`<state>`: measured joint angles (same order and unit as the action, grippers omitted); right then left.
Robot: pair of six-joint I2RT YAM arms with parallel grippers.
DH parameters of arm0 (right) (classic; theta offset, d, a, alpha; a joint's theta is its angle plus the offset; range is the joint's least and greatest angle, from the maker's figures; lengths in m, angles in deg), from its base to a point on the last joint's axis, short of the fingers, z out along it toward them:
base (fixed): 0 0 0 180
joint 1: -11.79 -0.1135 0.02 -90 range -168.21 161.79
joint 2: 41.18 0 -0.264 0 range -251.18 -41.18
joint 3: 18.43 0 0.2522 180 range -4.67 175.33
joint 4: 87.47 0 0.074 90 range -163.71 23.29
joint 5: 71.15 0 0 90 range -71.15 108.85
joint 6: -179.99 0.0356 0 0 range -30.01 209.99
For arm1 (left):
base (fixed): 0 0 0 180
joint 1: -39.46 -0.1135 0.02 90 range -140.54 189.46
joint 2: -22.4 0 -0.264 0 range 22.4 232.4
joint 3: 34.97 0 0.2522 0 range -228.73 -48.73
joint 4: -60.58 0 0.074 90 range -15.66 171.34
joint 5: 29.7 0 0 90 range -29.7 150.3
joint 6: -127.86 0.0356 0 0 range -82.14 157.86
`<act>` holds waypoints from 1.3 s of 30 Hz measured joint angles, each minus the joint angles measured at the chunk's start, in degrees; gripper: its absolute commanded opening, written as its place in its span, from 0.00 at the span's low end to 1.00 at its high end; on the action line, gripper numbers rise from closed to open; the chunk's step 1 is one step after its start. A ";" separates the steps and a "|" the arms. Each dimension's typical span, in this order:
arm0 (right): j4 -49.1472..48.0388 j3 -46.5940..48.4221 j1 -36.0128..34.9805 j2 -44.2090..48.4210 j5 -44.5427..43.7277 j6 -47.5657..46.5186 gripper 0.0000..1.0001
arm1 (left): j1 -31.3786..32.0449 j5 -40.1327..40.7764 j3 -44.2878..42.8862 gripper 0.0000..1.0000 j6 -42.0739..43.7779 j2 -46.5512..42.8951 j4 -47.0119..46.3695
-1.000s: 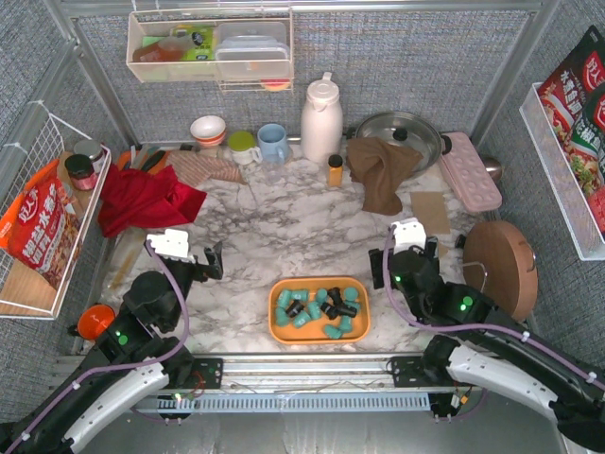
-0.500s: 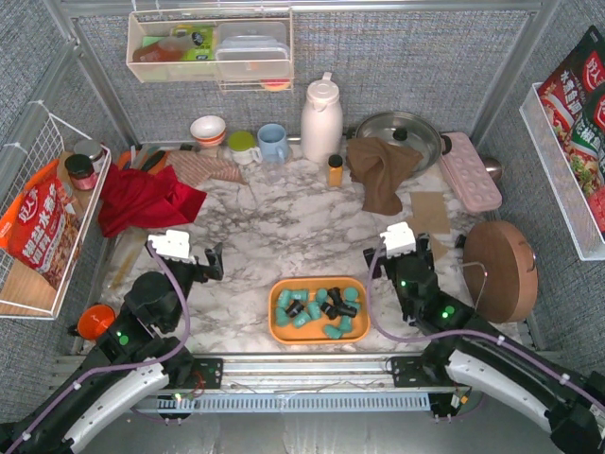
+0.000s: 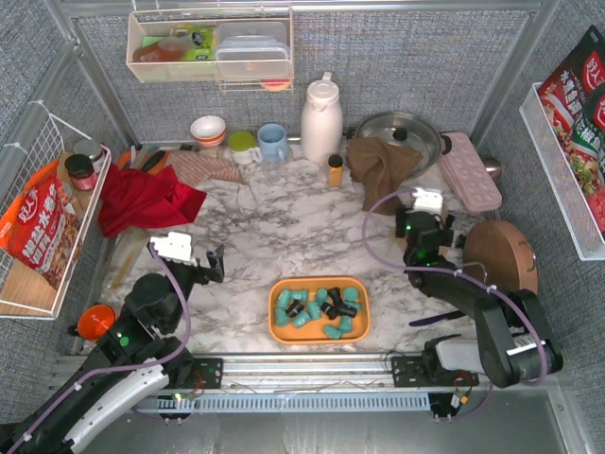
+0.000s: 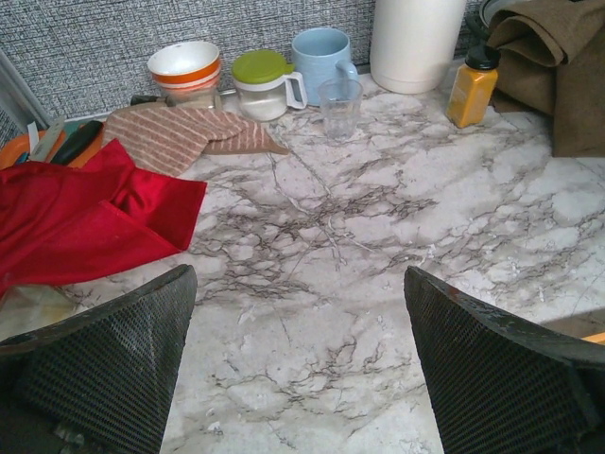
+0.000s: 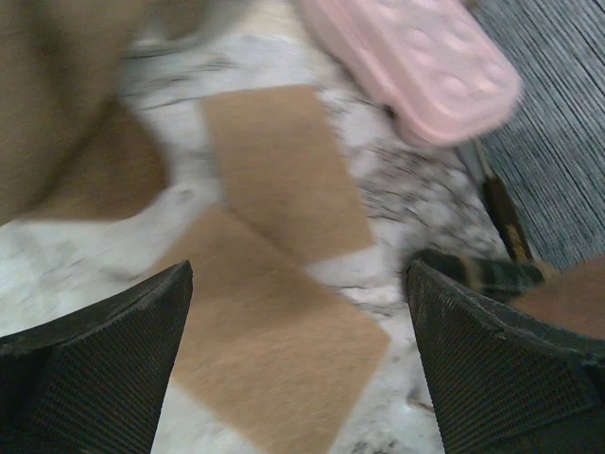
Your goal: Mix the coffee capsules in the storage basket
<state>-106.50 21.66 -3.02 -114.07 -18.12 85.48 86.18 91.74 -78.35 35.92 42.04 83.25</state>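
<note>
The storage basket (image 3: pixel 277 327), a shallow orange tray, lies on the marble near the front edge, between the two arms. The coffee capsules (image 3: pixel 316 307) lie in it in a loose heap, mostly teal (image 3: pixel 285 299) with a few black (image 3: pixel 334 308). My left gripper (image 3: pixel 194 267) (image 4: pixel 301 378) hovers left of the basket, open, with only bare marble between its fingers. My right gripper (image 3: pixel 424 225) (image 5: pixel 298 378) is well back and right of the basket, open over tan cardboard pieces (image 5: pixel 274 350). Neither wrist view shows the capsules.
A red cloth (image 4: pixel 85 213), bowl (image 4: pixel 184 66), blue mug (image 4: pixel 319 57), glass (image 4: pixel 340 99), orange-yellow bottle (image 4: pixel 470 87) and white flask (image 3: pixel 321 118) line the back. A brown cloth (image 3: pixel 381 170), pink tray (image 5: pixel 416 57) and round wooden board (image 3: pixel 501 270) crowd the right.
My right arm has swung away from the basket's right side toward the back right, and now sits over the cardboard. The left arm and the capsules have not moved.
</note>
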 measured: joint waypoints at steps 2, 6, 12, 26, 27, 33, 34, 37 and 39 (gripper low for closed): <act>-1.62 -0.46 5.14 -1.42 -0.13 4.20 0.99 | 0.00 0.02 0.15 0.99 0.00 0.00 -0.02; -2.08 -0.13 8.61 -2.21 2.38 8.92 0.99 | 0.00 -0.11 0.42 0.99 0.24 0.00 -0.26; -0.37 1.53 9.20 -2.25 9.35 8.98 0.99 | 0.00 -0.55 0.63 0.99 0.48 -0.11 -0.26; -16.13 -6.38 13.88 -14.62 32.52 4.66 0.99 | -0.22 -1.57 1.62 0.99 1.92 -0.72 -1.70; -15.32 -6.47 14.34 -14.25 34.21 4.50 0.99 | -0.39 -1.44 1.84 0.99 1.92 -0.83 -2.08; -16.31 -5.11 14.69 -14.60 39.65 3.69 0.99 | -2.73 -2.10 7.45 0.99 3.91 -2.80 -10.23; -16.28 -4.96 14.80 -14.84 39.80 3.74 0.99 | -3.74 -2.69 9.05 0.99 3.93 -2.47 -12.94; -13.75 -3.56 14.84 -14.60 38.69 4.35 0.99 | -7.23 -2.99 11.80 1.00 3.13 1.20 -19.23; -13.66 -3.06 14.84 -14.53 37.64 4.92 0.99 | -9.07 -0.66 12.39 1.00 1.97 5.88 -23.71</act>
<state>-120.16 18.60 11.82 -128.60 19.52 90.40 77.11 91.08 -65.96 37.89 47.92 59.53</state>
